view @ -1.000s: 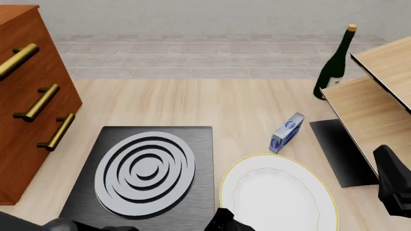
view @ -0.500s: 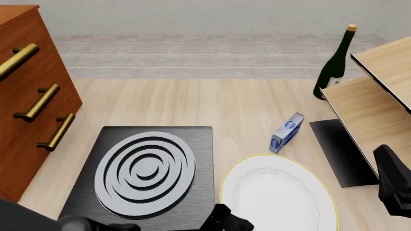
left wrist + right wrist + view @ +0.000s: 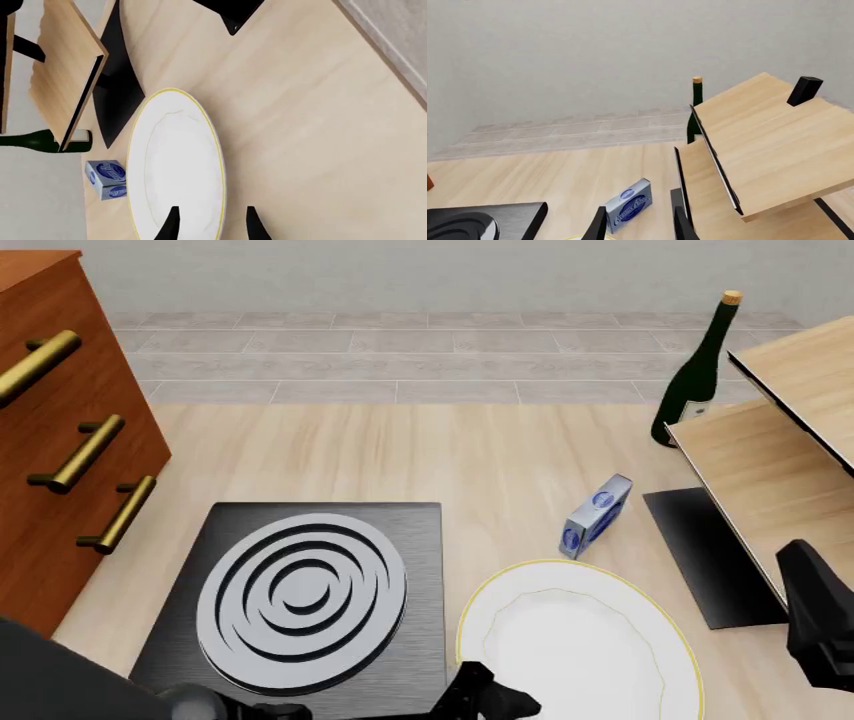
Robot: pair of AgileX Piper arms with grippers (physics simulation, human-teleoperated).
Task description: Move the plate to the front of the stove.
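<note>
The white plate (image 3: 577, 650) with a thin yellow rim lies flat on the wooden table, just right of the stove (image 3: 307, 590), a dark square slab with a silver ringed burner. At the plate's near-left edge is my left gripper (image 3: 491, 700), open. In the left wrist view its fingers (image 3: 171, 225) stand either side of the plate (image 3: 177, 160) rim, one over the plate and one over bare table. My right gripper (image 3: 637, 227) is open with nothing in it, held at the table's right side (image 3: 817, 625), clear of the plate.
A small blue box (image 3: 597, 515) stands just behind the plate. A thin black mat (image 3: 707, 555) lies under a slanted wooden shelf (image 3: 787, 460) at the right, with a dark green bottle (image 3: 694, 375) behind it. A brown drawer cabinet (image 3: 67, 440) fills the left.
My left arm has crept forward and up from the bottom edge, bringing its gripper to the plate's near-left rim. The plate, stove and right arm have not moved.
</note>
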